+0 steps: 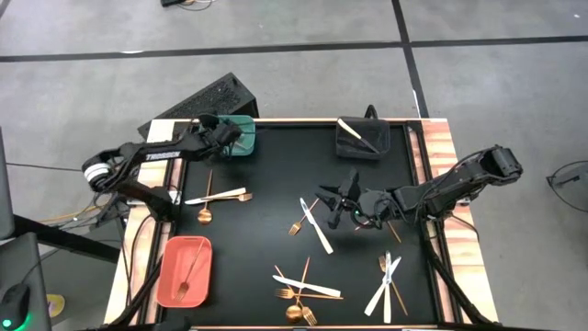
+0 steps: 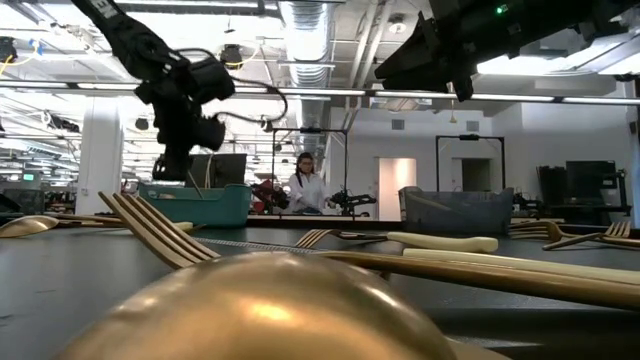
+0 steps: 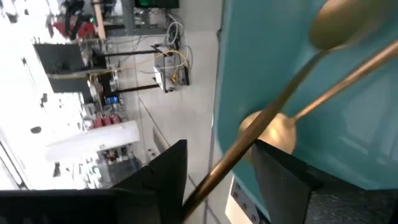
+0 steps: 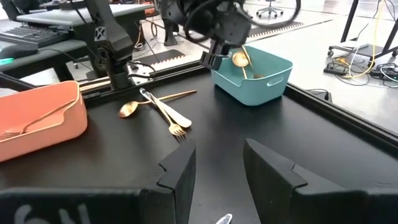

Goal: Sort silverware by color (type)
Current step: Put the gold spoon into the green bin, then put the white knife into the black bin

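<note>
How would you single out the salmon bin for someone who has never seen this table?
Start at the black table mat seen from above and go to its near left corner, on the left arm's side. The salmon bin lies there, a shallow rounded tray holding a gold fork. It is the only pink-orange container; the teal bin and dark bin stand along the far edge.

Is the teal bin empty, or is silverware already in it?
Not empty. The teal bin holds a gold spoon; the left claw hangs over its rim with another gold spoon between its fingers.
</note>
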You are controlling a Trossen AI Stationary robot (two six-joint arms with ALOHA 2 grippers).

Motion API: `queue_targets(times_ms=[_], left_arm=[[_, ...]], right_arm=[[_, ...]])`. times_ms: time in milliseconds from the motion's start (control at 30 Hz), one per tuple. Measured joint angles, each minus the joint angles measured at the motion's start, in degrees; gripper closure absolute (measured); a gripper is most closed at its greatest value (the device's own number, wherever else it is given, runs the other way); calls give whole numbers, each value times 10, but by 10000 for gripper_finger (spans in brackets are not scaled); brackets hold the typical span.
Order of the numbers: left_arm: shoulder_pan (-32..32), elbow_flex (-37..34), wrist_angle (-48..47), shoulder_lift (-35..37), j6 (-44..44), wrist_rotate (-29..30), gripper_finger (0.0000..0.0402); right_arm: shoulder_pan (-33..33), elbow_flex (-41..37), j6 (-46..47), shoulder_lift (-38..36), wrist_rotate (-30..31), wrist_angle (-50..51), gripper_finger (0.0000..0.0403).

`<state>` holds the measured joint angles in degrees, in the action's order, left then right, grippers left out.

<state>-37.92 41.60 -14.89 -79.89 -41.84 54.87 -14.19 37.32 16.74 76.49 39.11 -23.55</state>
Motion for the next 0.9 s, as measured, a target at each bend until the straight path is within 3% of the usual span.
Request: queue_targets(times_ms=[167, 333, 467, 533, 733, 900], left_arm=[[-24, 0, -5, 56, 63, -28, 228], [-70, 0, -49, 81, 149, -123, 228], [-101, 0, -104, 77, 155, -220, 228], [-103, 0, -110, 71, 142, -221, 228], [-102, 0, -79, 68, 144, -122, 228], [-85, 0, -74, 85, 176, -175, 228]], right_arm=[[0, 0, 18, 0, 0, 0, 243], [0, 0, 32, 0, 0, 0, 243], [-3, 0, 34, 0, 0, -1, 243], [-4, 0, 34, 0, 0, 0, 243], [-4, 0, 34, 0, 0, -1, 243], [-4, 0, 37, -7, -1, 25, 243]])
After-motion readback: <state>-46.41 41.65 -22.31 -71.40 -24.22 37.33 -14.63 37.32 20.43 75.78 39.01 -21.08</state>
